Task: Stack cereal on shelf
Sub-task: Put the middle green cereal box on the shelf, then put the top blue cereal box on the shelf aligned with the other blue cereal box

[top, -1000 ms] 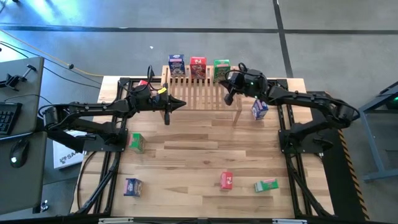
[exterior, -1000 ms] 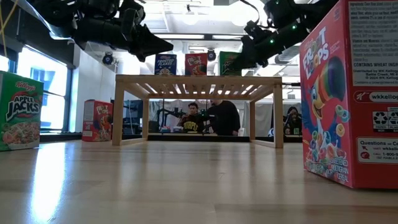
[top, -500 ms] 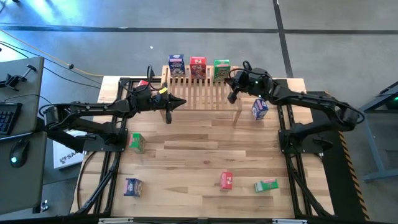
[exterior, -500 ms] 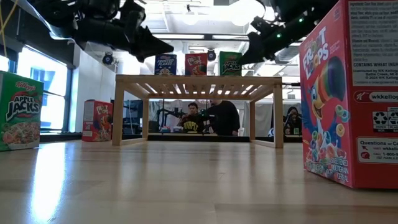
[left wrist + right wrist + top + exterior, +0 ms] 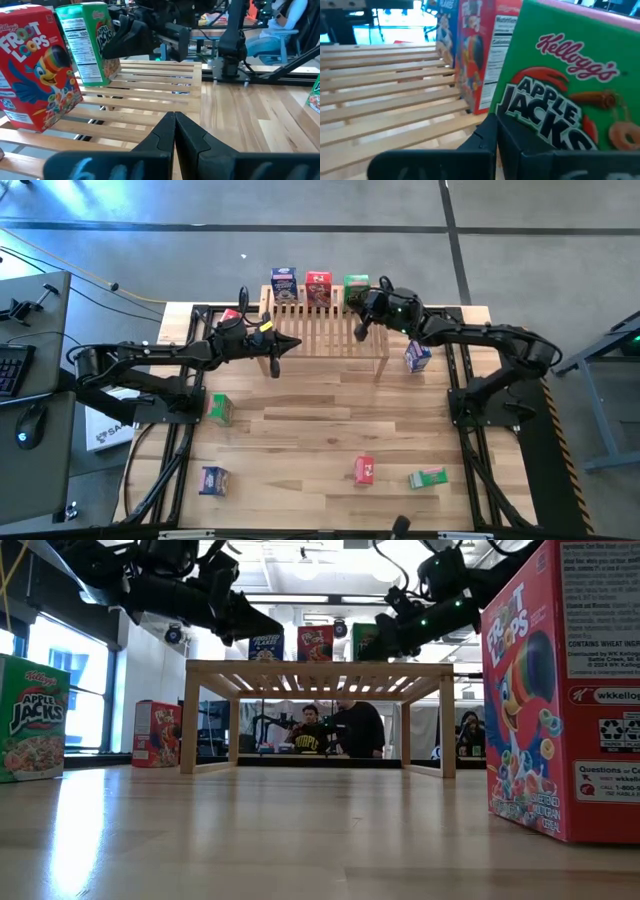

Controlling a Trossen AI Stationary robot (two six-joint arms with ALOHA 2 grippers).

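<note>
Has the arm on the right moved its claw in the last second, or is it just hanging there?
Yes. In the high view the right gripper, shut, has swung back toward the green box on the shelf, after drifting away to the right.

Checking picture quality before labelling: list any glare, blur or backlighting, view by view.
Low view: bright window and ceiling lights backlight the arms into silhouettes; the near Froot Loops box is cropped. Right wrist view: the Apple Jacks box looms soft and close. Left wrist view: the left pincer is blurred. High view: even light.

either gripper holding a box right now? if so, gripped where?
No. The left gripper and right gripper are both shut on nothing; the right one sits just in front of the green box on the shelf.
</note>
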